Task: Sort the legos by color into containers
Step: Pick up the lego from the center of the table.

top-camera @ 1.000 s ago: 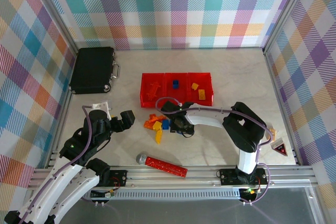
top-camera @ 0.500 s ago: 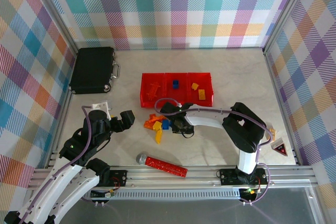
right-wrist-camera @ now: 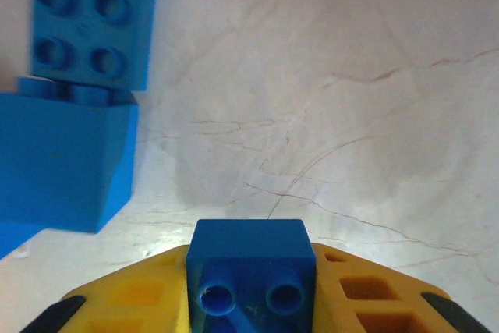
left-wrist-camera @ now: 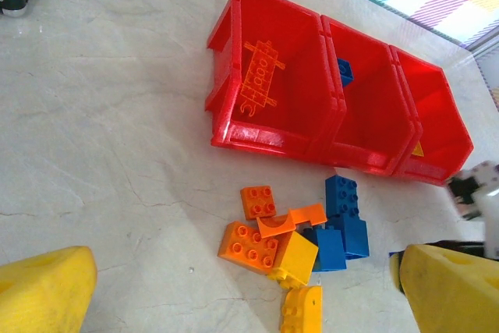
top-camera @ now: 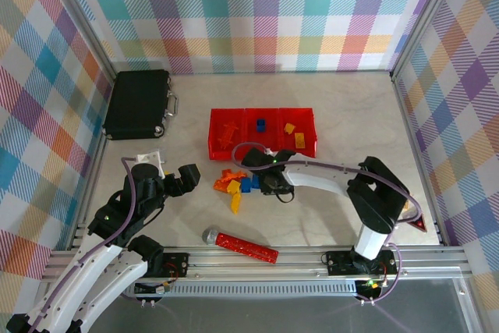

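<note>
Marbled tabletop (top-camera: 327, 107), plaid walls: right gripper (top-camera: 267, 185) clamped on a blue brick (right-wrist-camera: 251, 259) beside the loose legos (top-camera: 232, 186), middle container (top-camera: 262, 144) straight beyond, away from the bases, holding one blue piece (top-camera: 261, 124); left gripper (top-camera: 189, 177) spread, farther off.

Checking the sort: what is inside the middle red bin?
One blue brick in the far half of the middle bin. From the left wrist, the front wall hides its nearest floor.

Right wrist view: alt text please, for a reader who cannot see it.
A small blue brick is clamped between the right arm's yellow fingers at bottom centre. Two other blue bricks lie at left on the marbled table.
</note>
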### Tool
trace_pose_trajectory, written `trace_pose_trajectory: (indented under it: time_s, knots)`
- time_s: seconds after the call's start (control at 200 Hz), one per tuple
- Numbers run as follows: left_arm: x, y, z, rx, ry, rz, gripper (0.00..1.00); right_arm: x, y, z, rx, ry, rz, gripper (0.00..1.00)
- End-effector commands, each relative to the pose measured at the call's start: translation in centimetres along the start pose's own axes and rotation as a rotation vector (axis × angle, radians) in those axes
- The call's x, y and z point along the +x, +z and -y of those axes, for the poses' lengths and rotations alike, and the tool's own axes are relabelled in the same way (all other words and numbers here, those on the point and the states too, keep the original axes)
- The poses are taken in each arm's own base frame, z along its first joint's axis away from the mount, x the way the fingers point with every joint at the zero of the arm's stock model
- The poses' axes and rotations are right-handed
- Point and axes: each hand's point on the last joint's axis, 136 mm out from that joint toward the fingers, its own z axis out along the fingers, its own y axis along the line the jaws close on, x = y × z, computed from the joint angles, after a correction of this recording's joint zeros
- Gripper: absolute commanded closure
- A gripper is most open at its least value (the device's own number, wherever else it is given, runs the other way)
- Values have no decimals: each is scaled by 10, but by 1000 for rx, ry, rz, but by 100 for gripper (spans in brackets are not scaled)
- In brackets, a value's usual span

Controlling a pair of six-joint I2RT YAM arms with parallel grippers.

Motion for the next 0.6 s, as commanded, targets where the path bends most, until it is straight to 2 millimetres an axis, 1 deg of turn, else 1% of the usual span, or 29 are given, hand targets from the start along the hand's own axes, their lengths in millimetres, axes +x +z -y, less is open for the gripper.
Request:
trace_pose_trajectory:
  time_s: [0.0, 0.055, 0.11, 0.165, 0.26, 0.355, 0.45, 0.595]
  knots:
    - [3, -1, 4, 27, 11, -2, 1, -35, -38, -5, -19, -77, 121, 68]
    - [2, -1, 6, 38, 7, 2, 0, -48, -47, -10, -28, -103, 161, 69]
    - [1, -1, 8, 46, 7, 6, 1, -62, -52, -14, -43, -115, 185, 68]
    - [0, -1, 8, 46, 8, 3, 0, -76, -53, -19, -72, -123, 195, 68]
    - [-1, -3, 9, 45, 11, -1, 0, -105, -53, -20, -90, -127, 214, 68]
    - [-2, -7, 10, 46, 16, -6, 0, -126, -47, -23, -105, -141, 215, 68]
    - [-4, -12, 10, 48, 17, 0, 1, -147, -37, -26, -118, -155, 212, 68]
    - [-2, -17, 17, 94, 14, -2, 1, -171, -13, -28, -112, -161, 185, 68]
